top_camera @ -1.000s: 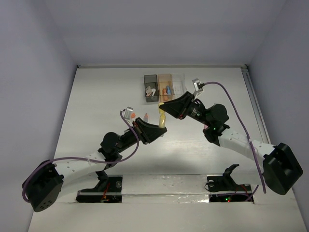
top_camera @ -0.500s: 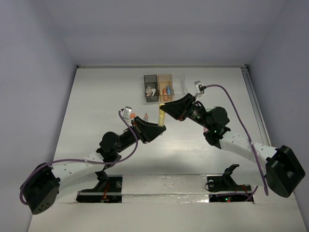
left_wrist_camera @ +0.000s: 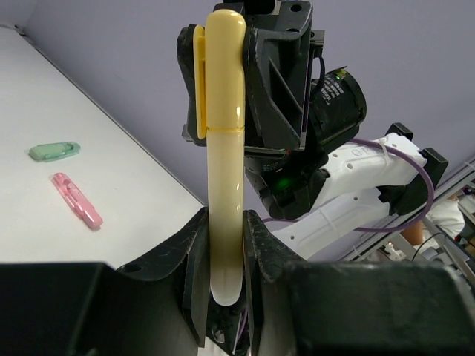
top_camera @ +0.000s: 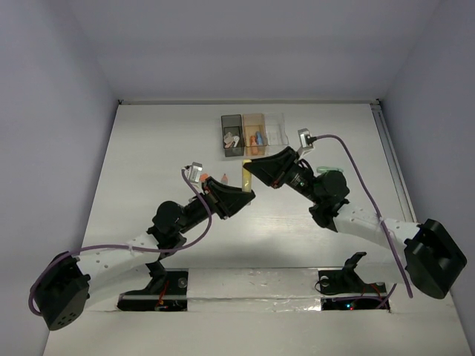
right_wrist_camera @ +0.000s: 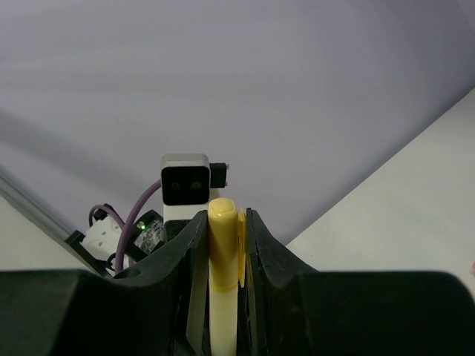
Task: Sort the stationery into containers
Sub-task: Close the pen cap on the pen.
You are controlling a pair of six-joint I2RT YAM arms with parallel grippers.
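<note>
The left gripper (left_wrist_camera: 225,231) and right gripper (right_wrist_camera: 224,226) each clamp one end of a stubby yellow plastic marker (left_wrist_camera: 225,141) above the bench (top_camera: 148,148) middle

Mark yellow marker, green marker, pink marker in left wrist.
yellow marker (left_wrist_camera: 225,185): left wrist view, mid barrel.
green marker (left_wrist_camera: 54,151): left wrist view, body middle.
pink marker (left_wrist_camera: 76,200): left wrist view, body middle.

Yellow marker (left_wrist_camera: 225,170) gripped at both ends, joined bins (top_camera: 232,123) nearby

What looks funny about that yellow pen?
The yellow marker hangs in midair, pinched at one end by the left gripper and at the cap end by the right gripper. Both arms hold one item.
</note>
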